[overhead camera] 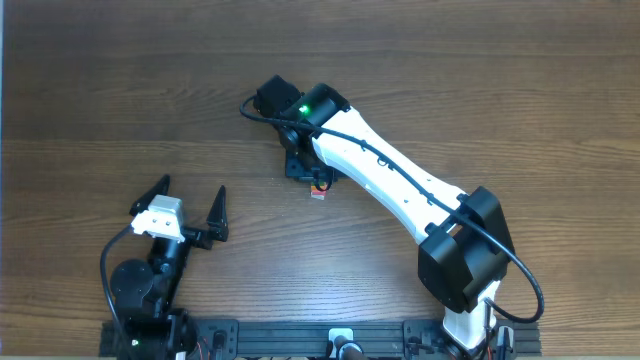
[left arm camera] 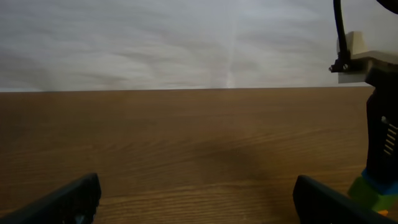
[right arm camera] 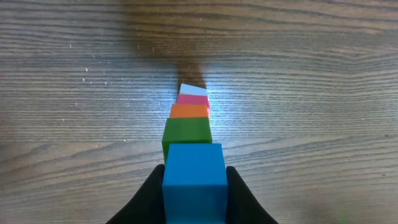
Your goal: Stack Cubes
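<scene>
Wood counter (overhead camera: 120, 80): your right tool (right arm camera: 194, 186) clamps the blue cube (right arm camera: 194, 174) directly above the stack (right arm camera: 186, 132); left tool (overhead camera: 193, 185) sits aside, fingers (overhead camera: 220, 212) apart.

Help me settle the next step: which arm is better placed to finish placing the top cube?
Right. The right arm's fingers clasp the blue cube directly over the green cube of the stack; the left arm's fingers stand open, far from it.

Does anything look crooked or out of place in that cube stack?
Mostly tidy: the blue cube, held by the right gripper, sits above the green cube, orange cube and pink cube in one column. Only the white cube at the bottom looks turned slightly against them.
</scene>
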Controlling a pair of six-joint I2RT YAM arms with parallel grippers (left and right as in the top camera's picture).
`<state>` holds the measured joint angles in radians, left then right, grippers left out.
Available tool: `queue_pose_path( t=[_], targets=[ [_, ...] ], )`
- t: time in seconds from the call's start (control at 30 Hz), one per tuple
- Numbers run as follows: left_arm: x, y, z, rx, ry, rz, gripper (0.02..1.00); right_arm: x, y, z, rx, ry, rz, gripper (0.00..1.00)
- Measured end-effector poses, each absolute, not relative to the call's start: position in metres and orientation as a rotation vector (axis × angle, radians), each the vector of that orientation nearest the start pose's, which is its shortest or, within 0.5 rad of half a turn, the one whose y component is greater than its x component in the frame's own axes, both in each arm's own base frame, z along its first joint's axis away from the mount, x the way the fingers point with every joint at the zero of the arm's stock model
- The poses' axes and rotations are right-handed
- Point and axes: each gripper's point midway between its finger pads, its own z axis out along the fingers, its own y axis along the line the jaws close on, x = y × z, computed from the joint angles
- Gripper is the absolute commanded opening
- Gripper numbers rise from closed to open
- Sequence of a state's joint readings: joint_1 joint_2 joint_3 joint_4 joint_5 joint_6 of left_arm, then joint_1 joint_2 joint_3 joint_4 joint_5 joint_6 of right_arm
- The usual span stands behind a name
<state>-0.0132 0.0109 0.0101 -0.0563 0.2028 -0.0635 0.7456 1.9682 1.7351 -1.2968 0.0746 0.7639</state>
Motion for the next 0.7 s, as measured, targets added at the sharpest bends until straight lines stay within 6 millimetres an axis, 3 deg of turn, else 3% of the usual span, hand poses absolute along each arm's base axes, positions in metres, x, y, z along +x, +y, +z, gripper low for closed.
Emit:
queue_pose_path(
  t=[0.47,0.53,0.7],
  targets=[
    [0.2426,-0.0378,0.1624,0.115,1.627,-0.224,1.0,0.2934,0.2536,0.1112,0.032,3.051,-0.026,0.009],
    [0.2426,-0.0378,0.1624,0.115,1.627,-0.224,0.998,0.2936,0.2537,0.1113,0.032,3.051,-0.025,0.04],
    [0.2426,-0.0378,0.1624,0.115,1.627,-0.224,0.998,0.2936,0.2537,0.1113,0.031,3.051,-0.025,0.242]
  ],
)
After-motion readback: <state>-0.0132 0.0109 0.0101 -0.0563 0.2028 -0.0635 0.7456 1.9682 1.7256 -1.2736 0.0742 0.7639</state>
